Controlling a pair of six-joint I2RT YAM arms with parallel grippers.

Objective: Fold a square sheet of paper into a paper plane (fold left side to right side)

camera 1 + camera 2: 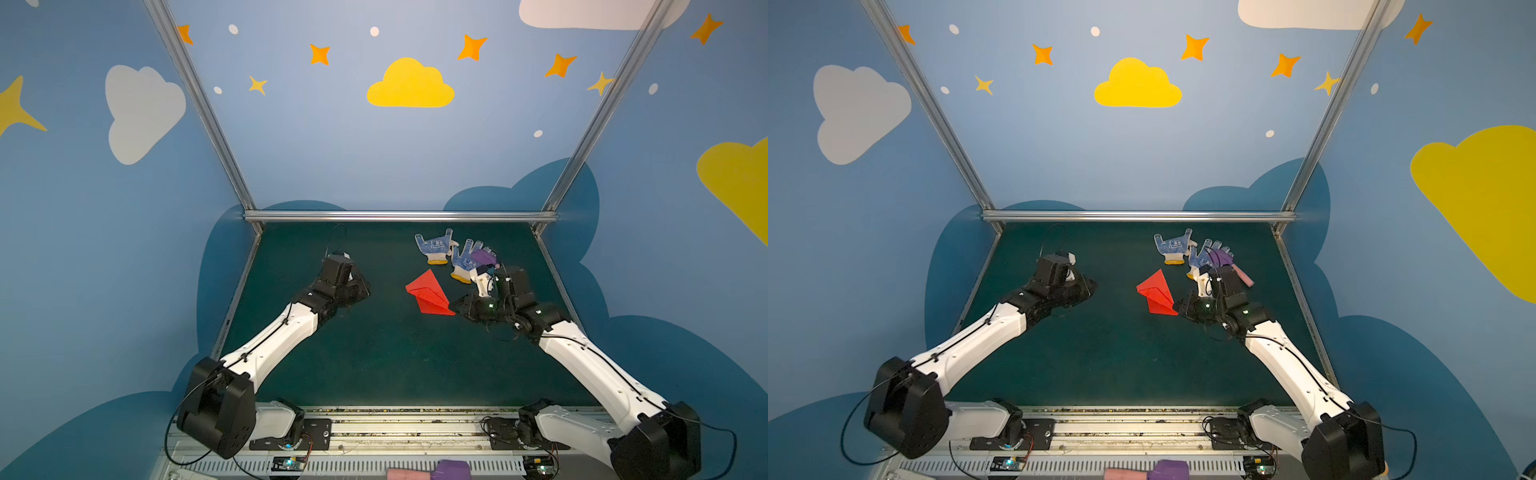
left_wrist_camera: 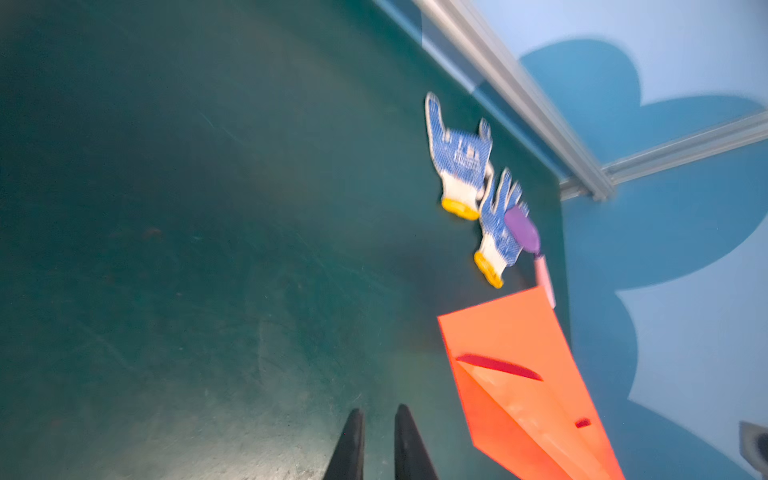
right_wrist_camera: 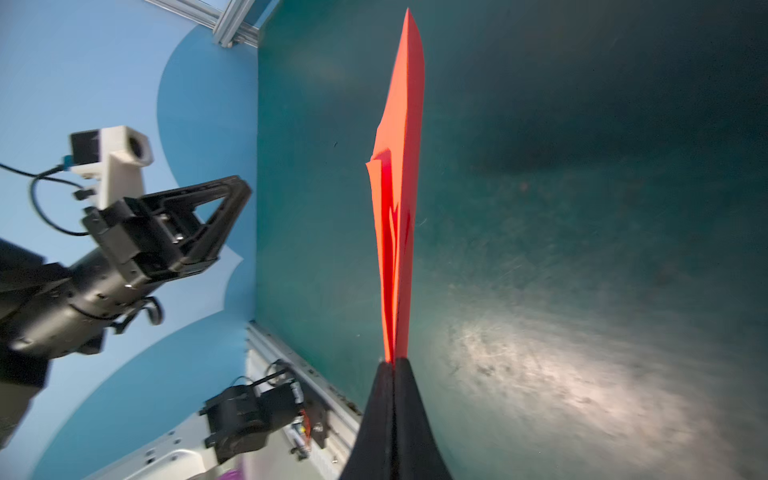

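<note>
The square sheet of paper is folded into a slim, pointed red paper plane. It hangs tilted just over the green mat, right of centre. My right gripper is shut on its pointed end. In the right wrist view the black jaws press together on the paper plane, seen edge-on with its layers fanning a little. My left gripper stays at the left, apart from the plane. Its fingers are a narrow gap apart with nothing between them. The plane lies off to one side of them.
Two blue-dotted white gloves lie at the back right, with a purple-and-pink toy trowel partly on one, close behind my right wrist. An aluminium rail bounds the mat's far edge. Another purple-and-pink trowel lies by the arm bases.
</note>
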